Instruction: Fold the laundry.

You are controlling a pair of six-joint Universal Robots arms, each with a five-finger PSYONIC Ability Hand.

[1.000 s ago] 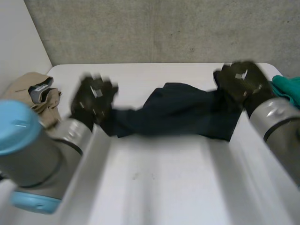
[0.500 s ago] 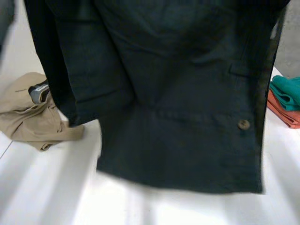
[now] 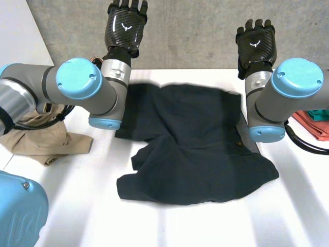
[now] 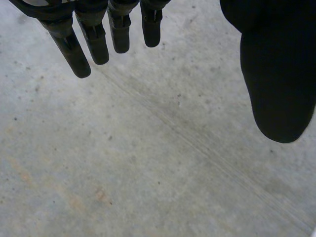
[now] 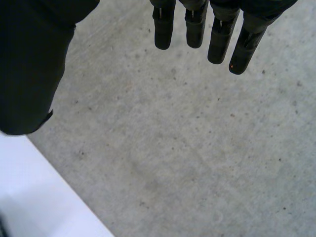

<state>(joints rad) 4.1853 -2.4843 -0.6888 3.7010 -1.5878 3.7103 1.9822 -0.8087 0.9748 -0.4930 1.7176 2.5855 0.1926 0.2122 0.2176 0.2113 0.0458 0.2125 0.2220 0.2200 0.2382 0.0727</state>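
A dark navy pair of shorts (image 3: pixel 190 144) lies spread and rumpled on the white table (image 3: pixel 205 226), with a small button near its right edge. My left hand (image 3: pixel 125 24) is raised high above the table's far edge, fingers straight, holding nothing. My right hand (image 3: pixel 255 43) is raised the same way at the far right, fingers straight and empty. In the left wrist view the fingers (image 4: pixel 94 39) and thumb (image 4: pixel 279 74) stand apart against the concrete wall. The right wrist view shows straight fingers (image 5: pixel 217 34) and thumb (image 5: pixel 34 64) before the same wall.
A crumpled beige garment (image 3: pixel 36 131) lies at the table's left edge, partly behind my left arm. Folded teal and orange cloths (image 3: pixel 316 116) are stacked at the right edge. A grey concrete wall (image 3: pixel 195 31) rises behind the table.
The shorts, held up in front of the camera half a second ago, now lie on the table. Both hands have let go, opened and risen toward the wall.
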